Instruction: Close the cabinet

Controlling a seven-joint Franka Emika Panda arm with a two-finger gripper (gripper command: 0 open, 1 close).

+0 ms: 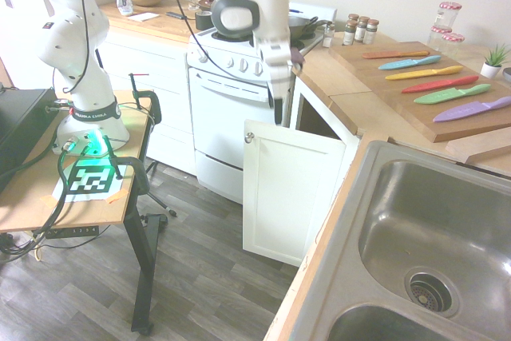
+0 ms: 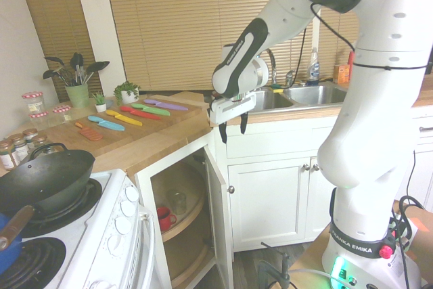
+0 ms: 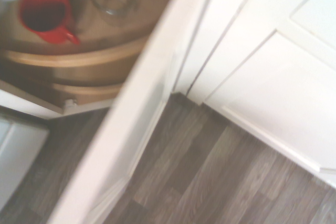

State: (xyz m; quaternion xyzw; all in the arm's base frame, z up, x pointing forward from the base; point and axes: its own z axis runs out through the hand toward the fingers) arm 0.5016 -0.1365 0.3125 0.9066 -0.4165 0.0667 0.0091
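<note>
The white arm [image 2: 352, 99] rises at the right of the second exterior view and bends to the upper middle, where the gripper [image 2: 232, 128] points straight down, its two dark fingers [image 2: 222, 132] spread apart and holding nothing.

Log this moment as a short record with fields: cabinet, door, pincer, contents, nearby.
cabinet: white corner cabinet, interior exposed
door: cabinet door swung wide open, silver knob at upper corner
pincer: pincer open, pointing down above the door's top edge, holding nothing
contents: red mug and clear glass jar on a rounded wooden shelf
nearby: white oven beside the cabinet
</note>
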